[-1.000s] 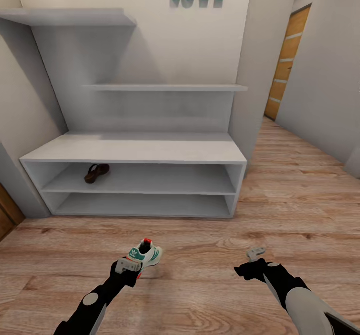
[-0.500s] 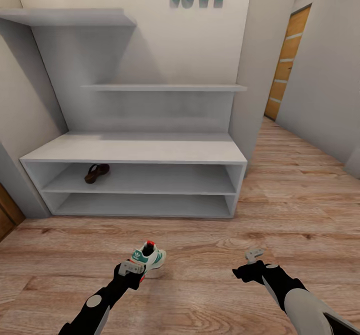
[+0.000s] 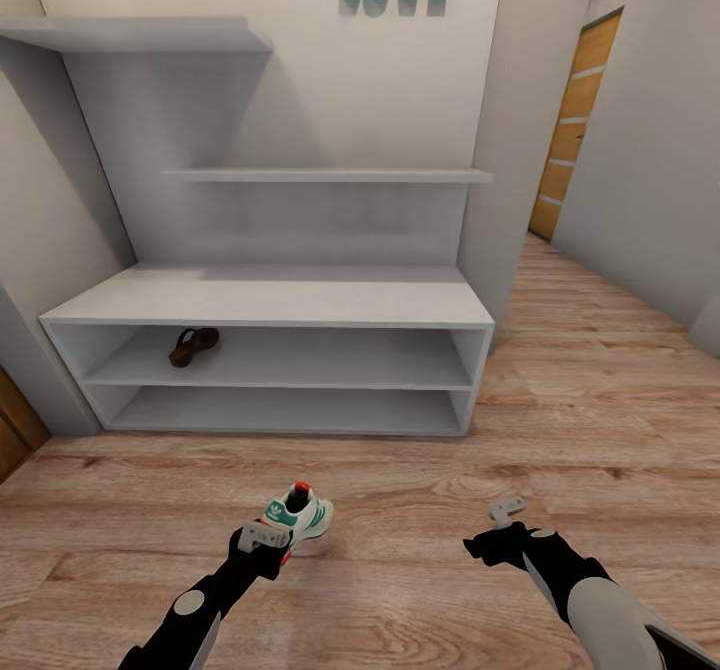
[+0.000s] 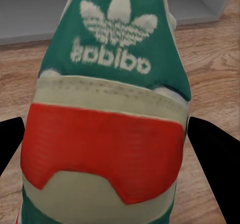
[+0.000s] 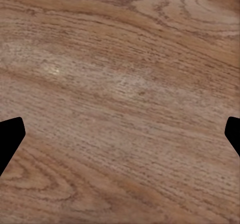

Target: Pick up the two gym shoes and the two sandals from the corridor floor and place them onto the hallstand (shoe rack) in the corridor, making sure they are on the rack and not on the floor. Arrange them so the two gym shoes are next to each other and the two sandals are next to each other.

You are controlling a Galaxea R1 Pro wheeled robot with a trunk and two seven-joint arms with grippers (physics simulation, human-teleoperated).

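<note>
Left gripper (image 3: 272, 538): jaws clamped on white, teal and red gym shoe (image 3: 298, 516).
Right gripper (image 3: 508, 512): jaws wide, above wood-plank floor (image 3: 420, 570).
Brown sandal (image 3: 193, 346): upper shelf of pale grey hallstand (image 3: 270, 302), left end.

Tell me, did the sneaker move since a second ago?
Yes. The gym shoe in the left gripper shifted slightly right and away from the hallstand, which has stayed put in the head view.

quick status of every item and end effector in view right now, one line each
gym shoe: upright on the floor, heel between the left end effector's fingers
sandal: lying on the hallstand's upper open shelf, left end
hallstand: flat top bare, lower shelf bare
left end effector: around the gym shoe's heel, fingers either side; closed grip not confirmed
right end effector: open, holding nothing, over bare corridor floor
</note>
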